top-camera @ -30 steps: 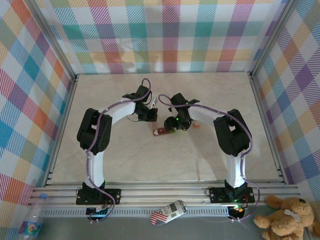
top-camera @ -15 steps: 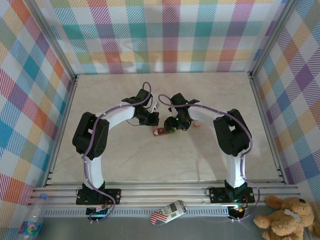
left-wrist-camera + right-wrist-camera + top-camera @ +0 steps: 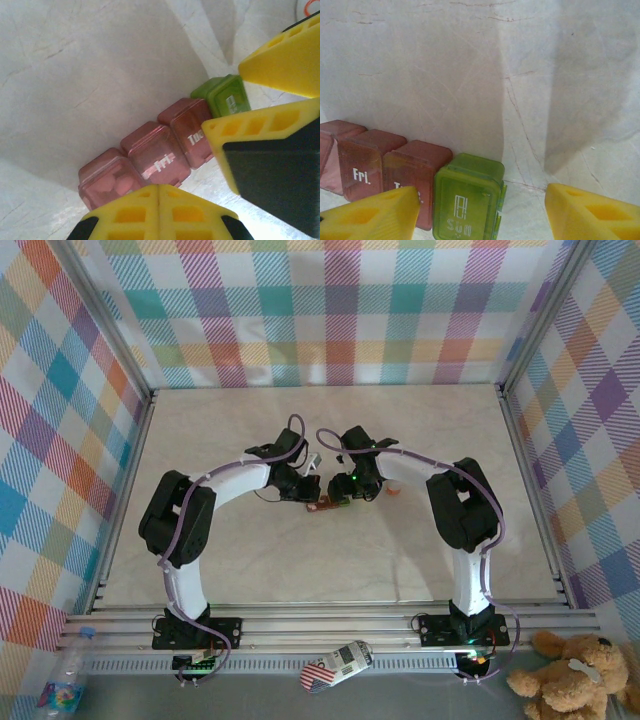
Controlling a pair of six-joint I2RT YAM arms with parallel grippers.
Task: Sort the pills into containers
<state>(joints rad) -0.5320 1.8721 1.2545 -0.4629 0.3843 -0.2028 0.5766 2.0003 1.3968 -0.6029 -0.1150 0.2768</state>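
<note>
We note containers (image 3: 160,155): three compartments dark red, translucent; green compartment (image 3: 467,200) at end; white lettering on lids. We see pink pills (image 3: 107,185) through end red lid. We log left pincer (image 3: 159,200) yellow with black corners, right pincer (image 3: 482,212) yellow too. We find surface (image 3: 445,65) cream, faint grey-brown veining. We see walls (image 3: 320,310) in pastel plaid: pink, orange, teal, purple, yellow on white. We note arms (image 3: 235,475) white, joints black; teddy bear (image 3: 570,670) tan.
</note>
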